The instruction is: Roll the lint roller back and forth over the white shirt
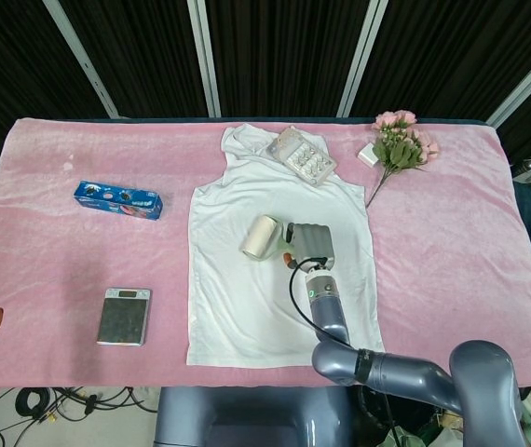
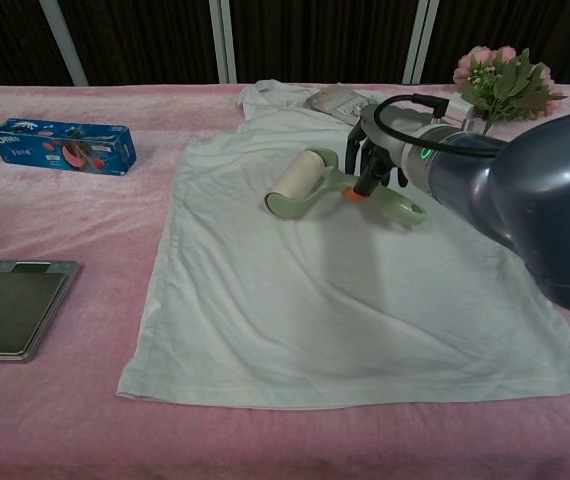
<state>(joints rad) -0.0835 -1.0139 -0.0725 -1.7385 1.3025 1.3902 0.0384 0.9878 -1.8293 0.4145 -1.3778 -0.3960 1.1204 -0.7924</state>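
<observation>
Here the right hand [image 2: 377,165] has its fingers [image 2: 353,160] wrapped round the pale green handle of the cream-drummed lint roller [image 2: 305,182], whose drum rests on the chest of the flat white sleeveless shirt [image 1: 247,307] spread on the pink-covered worktop [image 1: 51,261]. To roll well, I judge the drum should stay flat on the cloth with light, even pressure, stroking along the shirt's length so the fabric does not bunch. Turn short of the clear plastic blister tray [image 1: 303,155] at the collar. The left hand is at the far left edge of the head view.
</observation>
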